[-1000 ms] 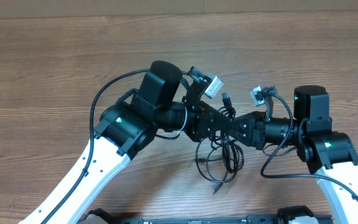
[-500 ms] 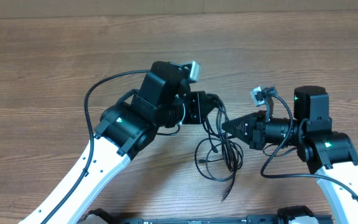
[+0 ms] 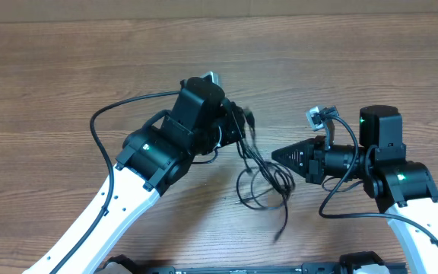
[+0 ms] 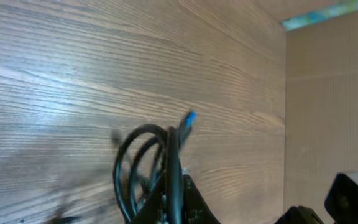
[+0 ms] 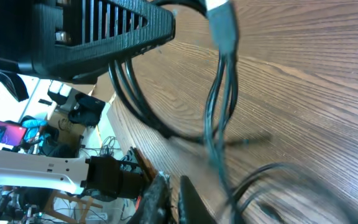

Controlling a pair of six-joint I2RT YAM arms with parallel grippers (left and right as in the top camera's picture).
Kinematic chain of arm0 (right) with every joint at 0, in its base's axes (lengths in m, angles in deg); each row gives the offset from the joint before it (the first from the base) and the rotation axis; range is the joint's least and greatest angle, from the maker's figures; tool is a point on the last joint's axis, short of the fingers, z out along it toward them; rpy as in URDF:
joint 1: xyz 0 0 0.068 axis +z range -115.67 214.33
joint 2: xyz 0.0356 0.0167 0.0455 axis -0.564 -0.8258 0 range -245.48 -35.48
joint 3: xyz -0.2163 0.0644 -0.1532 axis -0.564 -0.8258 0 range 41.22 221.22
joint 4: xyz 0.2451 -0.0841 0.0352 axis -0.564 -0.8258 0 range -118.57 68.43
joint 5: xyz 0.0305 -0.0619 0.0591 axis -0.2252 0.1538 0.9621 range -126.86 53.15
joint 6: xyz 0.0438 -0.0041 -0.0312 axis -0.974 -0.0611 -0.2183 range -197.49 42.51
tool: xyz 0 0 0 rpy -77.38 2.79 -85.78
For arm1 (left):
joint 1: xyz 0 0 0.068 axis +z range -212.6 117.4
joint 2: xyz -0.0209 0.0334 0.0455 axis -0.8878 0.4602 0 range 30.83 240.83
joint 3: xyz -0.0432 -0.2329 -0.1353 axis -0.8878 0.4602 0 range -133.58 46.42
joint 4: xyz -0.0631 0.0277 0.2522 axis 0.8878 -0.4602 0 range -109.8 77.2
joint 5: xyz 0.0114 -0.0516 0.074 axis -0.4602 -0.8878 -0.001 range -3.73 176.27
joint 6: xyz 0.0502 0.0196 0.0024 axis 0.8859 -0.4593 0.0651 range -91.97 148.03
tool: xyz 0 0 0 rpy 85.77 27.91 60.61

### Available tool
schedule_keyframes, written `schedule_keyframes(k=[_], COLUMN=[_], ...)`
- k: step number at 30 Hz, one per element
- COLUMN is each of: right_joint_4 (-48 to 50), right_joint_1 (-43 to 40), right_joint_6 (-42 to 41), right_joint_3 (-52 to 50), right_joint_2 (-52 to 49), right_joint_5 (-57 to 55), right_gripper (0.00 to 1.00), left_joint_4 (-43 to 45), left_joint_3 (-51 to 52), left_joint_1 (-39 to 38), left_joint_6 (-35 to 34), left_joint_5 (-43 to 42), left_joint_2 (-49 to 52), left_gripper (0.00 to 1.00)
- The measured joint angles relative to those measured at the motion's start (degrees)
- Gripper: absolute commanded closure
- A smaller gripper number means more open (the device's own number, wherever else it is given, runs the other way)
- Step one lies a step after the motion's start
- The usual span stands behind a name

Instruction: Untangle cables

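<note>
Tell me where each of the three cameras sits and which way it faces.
Overhead: above the brown wooden table, looking straight down; left gripper holds the thin black cables, right gripper beside them.
Left wrist: behind the left gripper, looking obliquely across the table; its tip shows, clamping the cables.
Right wrist: behind the right gripper, low, facing the left gripper; own fingertips at bottom.
Shared: cables in all three.

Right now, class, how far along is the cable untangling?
Nothing looks separated yet. In hand: the left hand grips the cables near a plug end, and strands hang from it. The right hand sits beside them. Left to do: pull the looped bunch apart.
</note>
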Motion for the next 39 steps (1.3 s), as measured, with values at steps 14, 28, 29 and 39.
schedule_keyframes(k=[14,28,29,39], right_joint_4=[-0.52,-0.92,-1.03,-4.74], right_joint_1=[0.0,0.0,0.0,0.07], right_joint_6=[-0.5,-0.33,-0.66,-10.54], right_joint_3=[0.0,0.0,0.0,0.0], right_joint_2=[0.0,0.0,0.0,0.0], right_joint_5=[-2.82,-4.11,-4.33,-23.41], right_gripper=[0.25,0.0,0.0,0.0], left_joint_4=[1.57,11.96,12.09,16.28], left_joint_3=[-0.02,-0.02,-0.02,-0.02], left_joint_1=[0.0,0.02,0.02,0.04], left_joint_6=[11.21,33.33,33.81,36.41], left_joint_5=[-7.87,-35.74,-36.74,-44.74], left_joint_2=[0.0,0.0,0.0,0.0], left_gripper=[0.96,0.96,0.96,0.96])
